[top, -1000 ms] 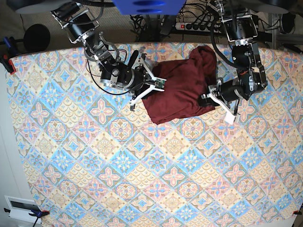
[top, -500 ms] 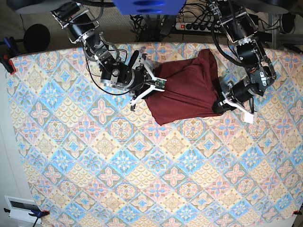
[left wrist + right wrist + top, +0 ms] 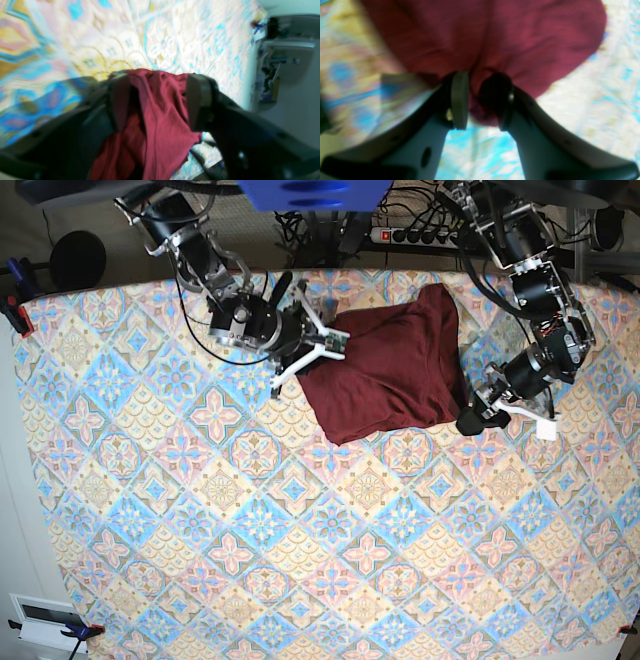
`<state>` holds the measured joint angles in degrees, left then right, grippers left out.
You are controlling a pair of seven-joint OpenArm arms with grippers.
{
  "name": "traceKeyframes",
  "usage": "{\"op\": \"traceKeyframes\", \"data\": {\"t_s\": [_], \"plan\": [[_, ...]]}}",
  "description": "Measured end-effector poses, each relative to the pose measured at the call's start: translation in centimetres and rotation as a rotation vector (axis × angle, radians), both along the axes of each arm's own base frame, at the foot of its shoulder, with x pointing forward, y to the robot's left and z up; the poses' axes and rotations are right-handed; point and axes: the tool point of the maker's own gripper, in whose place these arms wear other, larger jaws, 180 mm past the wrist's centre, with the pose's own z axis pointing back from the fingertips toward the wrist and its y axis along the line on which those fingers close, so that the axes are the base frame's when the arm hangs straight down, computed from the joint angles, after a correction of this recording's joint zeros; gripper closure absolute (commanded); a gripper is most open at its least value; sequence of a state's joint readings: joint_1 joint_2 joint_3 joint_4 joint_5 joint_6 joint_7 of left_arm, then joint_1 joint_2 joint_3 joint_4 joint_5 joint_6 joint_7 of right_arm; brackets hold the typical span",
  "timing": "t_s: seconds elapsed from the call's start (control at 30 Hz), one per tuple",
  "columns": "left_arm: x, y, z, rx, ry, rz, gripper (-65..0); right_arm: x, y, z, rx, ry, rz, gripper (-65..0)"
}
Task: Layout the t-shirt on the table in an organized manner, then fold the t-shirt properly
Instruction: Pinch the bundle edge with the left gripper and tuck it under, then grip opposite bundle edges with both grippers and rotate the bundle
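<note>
The maroon t-shirt (image 3: 385,375) lies bunched in a rough rectangle at the back middle of the patterned table (image 3: 300,530). At its left edge my right gripper (image 3: 325,352) has a fold of the t-shirt (image 3: 495,37) between partly open fingers (image 3: 460,100), not yet pinched. My left gripper (image 3: 478,418) is at the shirt's lower right corner. In the left wrist view its jaws stand wide apart, and loose shirt cloth (image 3: 160,112) lies between the fingers (image 3: 197,100) without being pinched.
A power strip (image 3: 415,235) and cables lie behind the table's back edge. A black round object (image 3: 78,258) sits off the back left corner, clamps (image 3: 12,310) hold the left edge, and a white box (image 3: 45,615) is on the floor at lower left.
My left gripper dragged the shirt's right side outward and toward the front, then opened and let go of the cloth. The right gripper shifted slightly back, still partly open at the left edge.
</note>
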<state>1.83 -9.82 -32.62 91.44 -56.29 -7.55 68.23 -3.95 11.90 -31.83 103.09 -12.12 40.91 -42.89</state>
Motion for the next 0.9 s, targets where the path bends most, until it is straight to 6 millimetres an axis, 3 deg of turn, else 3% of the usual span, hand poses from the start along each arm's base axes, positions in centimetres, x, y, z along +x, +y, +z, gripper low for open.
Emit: {"op": "traceKeyframes", "data": {"t_s": [0.17,0.27,0.33,0.4,0.5,0.67,0.8,0.9], "plan": [[-3.9,-2.5,1.3,0.02,0.001,-0.116,-32.6,1.7,1.2,3.7,0.066,-0.105,0.002,-17.5],[-5.8,-4.6,2.9,0.045,-0.043,-0.197,-27.2,1.7,1.1,3.6,0.068,-0.103,-0.002,-17.5],[-7.2,-6.2,2.7,0.048,-0.029,-0.252,-23.5,1.4,1.1,3.1,0.056,-0.086,0.016,-17.5],[-8.3,-7.5,2.0,0.027,0.003,-0.292,-19.3,2.8,1.2,3.8,0.052,-0.117,0.023,-17.5],[-8.1,-8.3,1.9,0.015,-0.001,-0.29,-14.1,6.9,1.2,5.8,0.072,-0.187,-0.002,-17.5],[-7.1,-9.5,0.3,0.091,0.007,-0.238,-14.4,7.9,2.1,6.0,0.158,-0.093,0.008,-13.8],[-7.6,-13.6,-1.9,0.172,0.047,-0.374,-14.2,10.6,1.1,5.1,0.116,-0.086,-0.028,-2.8],[-8.5,-13.7,-3.8,0.266,0.091,-0.413,-14.2,10.9,0.4,2.9,0.063,-0.028,-0.054,0.0]]}}
